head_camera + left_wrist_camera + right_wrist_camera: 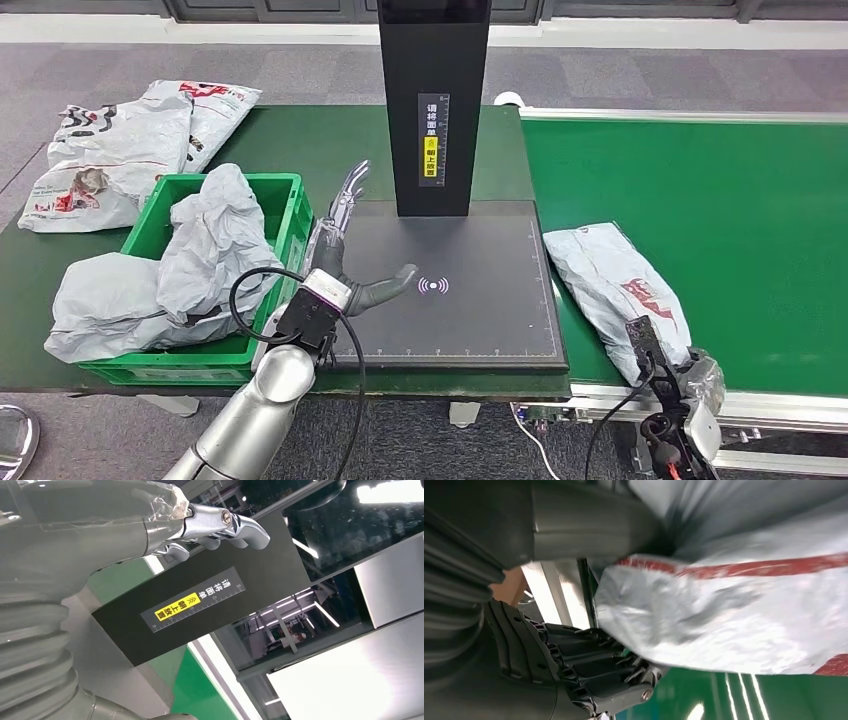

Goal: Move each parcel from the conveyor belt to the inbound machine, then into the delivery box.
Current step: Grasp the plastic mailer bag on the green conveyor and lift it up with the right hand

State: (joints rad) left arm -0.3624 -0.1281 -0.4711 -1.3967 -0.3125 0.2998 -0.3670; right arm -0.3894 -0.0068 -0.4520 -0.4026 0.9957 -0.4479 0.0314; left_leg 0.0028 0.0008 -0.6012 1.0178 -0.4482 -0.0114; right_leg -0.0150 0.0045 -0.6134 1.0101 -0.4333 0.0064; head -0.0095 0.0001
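Observation:
A grey parcel with red print (615, 285) lies on the green conveyor belt (720, 170), close to its near edge. My right hand (690, 385) is at the parcel's near end and grips it. In the right wrist view the parcel (734, 615) sits between the grey thumb (589, 525) and the dark fingers (599, 670). My left hand (345, 250) hovers open over the left edge of the black inbound machine's plate (480, 310), holding nothing. Its fingers (225, 525) stretch toward the machine's black column (200, 600). The green delivery box (270, 185) stands just left of that hand.
Crumpled grey parcels (215, 245) fill the box and one (100, 300) spills over its left side. More parcels (120, 150) are piled at the table's back left. The machine's column (433, 100) rises at the back of the plate. The table's near edge lies beneath my left forearm.

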